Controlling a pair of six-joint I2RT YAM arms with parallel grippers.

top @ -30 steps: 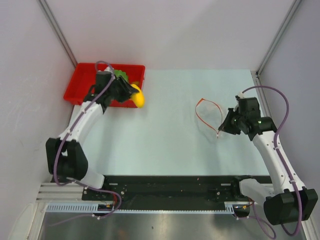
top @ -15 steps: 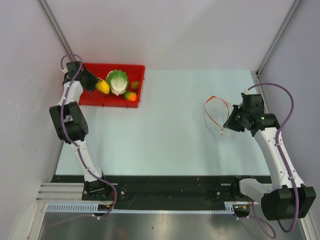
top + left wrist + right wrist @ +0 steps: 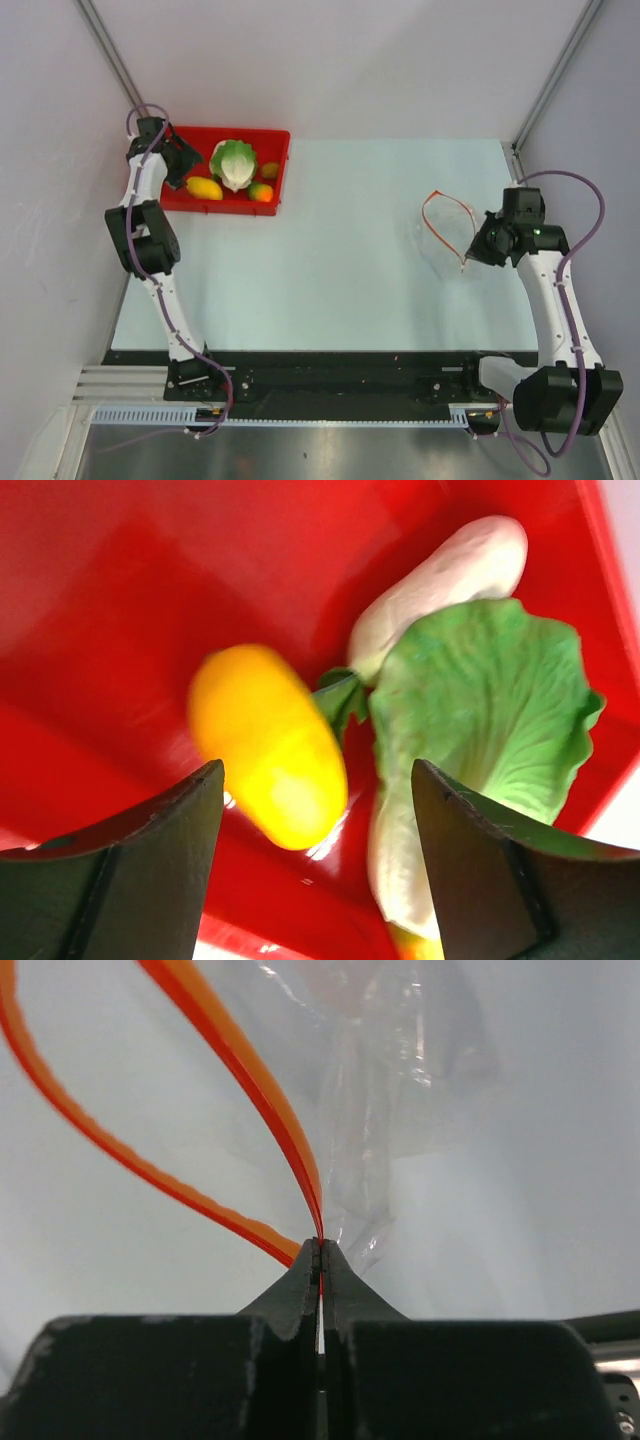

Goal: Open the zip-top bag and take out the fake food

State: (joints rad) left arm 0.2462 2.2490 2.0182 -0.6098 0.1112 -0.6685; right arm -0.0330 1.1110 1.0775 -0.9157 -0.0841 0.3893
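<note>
In the top view you see the left arm (image 3: pixel 150 215) stretched to the upper left of the frame, with its wrist over the left end of the red tray (image 3: pixel 281 140). The fake food lies in this tray: the green lettuce (image 3: pixel 233 158) in the middle, the yellow piece (image 3: pixel 204 187) at its lower left, the orange-red fruit (image 3: pixel 261 192) at its lower right, and the small brown piece (image 3: pixel 270 170) near the right wall. From here you cannot tell how the left jaws stand. At the right of the frame the zip-top bag (image 3: pixel 447 222) is held up above the table (image 3: pixel 330 250), well apart from the tray. Its red-orange strip makes an open loop. The right arm (image 3: pixel 548 290) has its jaws at the lower tip of this loop.

In the left wrist view the left jaws are wide apart and they hold nothing. The yellow piece (image 3: pixel 268 745), a little blurred, lies on the tray floor (image 3: pixel 120 590) in the gap between them. To its right are the lettuce (image 3: pixel 480 710) and the white radish (image 3: pixel 450 575), which touch each other.

In the right wrist view the right jaws are pressed together on the end of the zip strip (image 3: pixel 250 1070). Its two sides spread apart toward the upper left. The clear plastic of the bag (image 3: pixel 400 1090) hangs crumpled behind them.
</note>
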